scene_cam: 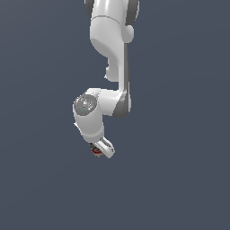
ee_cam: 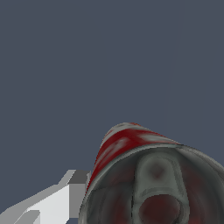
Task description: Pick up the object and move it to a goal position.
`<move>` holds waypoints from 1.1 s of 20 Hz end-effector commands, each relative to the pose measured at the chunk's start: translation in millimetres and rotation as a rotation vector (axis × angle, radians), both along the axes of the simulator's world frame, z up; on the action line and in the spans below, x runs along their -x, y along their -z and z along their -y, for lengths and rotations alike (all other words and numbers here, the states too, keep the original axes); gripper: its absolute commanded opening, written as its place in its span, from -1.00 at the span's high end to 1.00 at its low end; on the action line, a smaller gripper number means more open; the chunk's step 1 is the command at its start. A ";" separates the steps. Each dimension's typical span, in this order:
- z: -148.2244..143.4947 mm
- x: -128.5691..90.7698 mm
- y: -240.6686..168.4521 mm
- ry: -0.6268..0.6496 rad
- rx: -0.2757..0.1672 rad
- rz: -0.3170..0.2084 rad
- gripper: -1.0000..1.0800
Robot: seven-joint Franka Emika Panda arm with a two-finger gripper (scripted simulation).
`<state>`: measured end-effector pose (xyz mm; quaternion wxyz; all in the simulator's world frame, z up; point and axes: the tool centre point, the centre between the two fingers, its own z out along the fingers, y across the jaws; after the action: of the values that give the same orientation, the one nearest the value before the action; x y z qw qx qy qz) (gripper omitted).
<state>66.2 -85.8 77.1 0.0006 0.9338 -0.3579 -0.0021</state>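
Red-and-white can sits right against the jaws, its grey top end filling the lower right of the wrist view and cut off at the frame edge. One white finger touches its side; the other is hidden. In the exterior view only a red sliver of it shows under the gripper. Jaws pinch the can.

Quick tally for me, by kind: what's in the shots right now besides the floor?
Red-and-white can: 1, pressed against a gripper finger in the wrist view
Robot arm: 1
Gripper: 1, with the can showing only as a small red spot at its tip in the exterior view
Total: 3
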 end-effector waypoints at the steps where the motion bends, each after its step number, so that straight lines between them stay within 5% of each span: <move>1: -2.8 1.2 -4.8 -0.001 0.000 0.003 1.00; 11: -30.2 26.4 -38.1 -0.001 -0.001 0.003 1.00; 22: -88.7 80.1 -110.4 -0.001 -0.001 0.004 1.00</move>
<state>-6.6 -5.7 174.8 0.0003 0.9340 -0.3573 -0.0027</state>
